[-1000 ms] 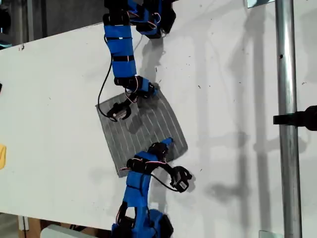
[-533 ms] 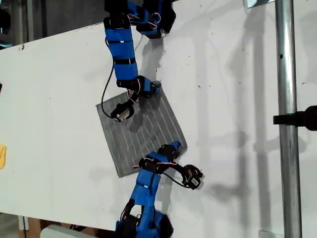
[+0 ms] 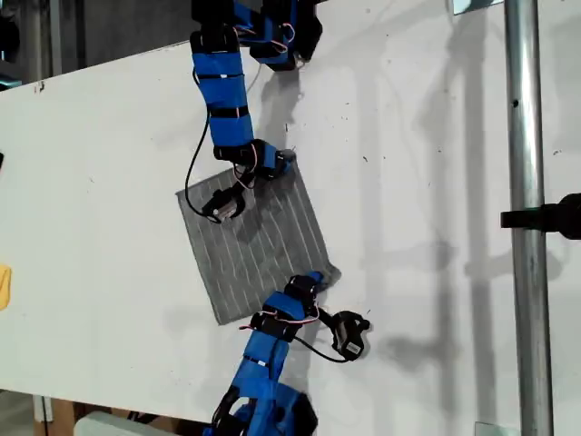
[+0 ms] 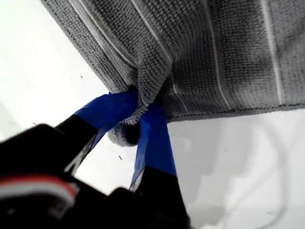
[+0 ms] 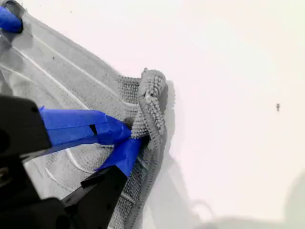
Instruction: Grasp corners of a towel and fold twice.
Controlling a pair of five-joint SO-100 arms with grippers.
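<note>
Exterior view: the towel (image 3: 254,241) lies flat on the white table (image 3: 436,182), about mid-table and tilted like a diamond, well apart from the metal pole (image 3: 522,136) at the exterior view's right. Two blue arms meet it, one from the top edge of that view and one from the bottom edge.

My first gripper (image 3: 315,275) is the bottom arm's, at the towel's corner toward the exterior view's lower right. First wrist view: its blue fingers (image 4: 155,138) are pressed together on that corner (image 4: 125,134), with the cloth bunched between them (image 4: 143,107) and the rest spreading away beyond, stripes visible.

My second gripper (image 3: 283,163) is at the towel's corner toward the exterior view's top. Second wrist view: its fingers (image 5: 86,125) pinch (image 5: 131,133) a curled-up fold of corner (image 5: 152,88), with towel under the gripper and bare table past it.

A small yellow object (image 3: 4,286) sits at the exterior view's left edge, far from the towel.
</note>
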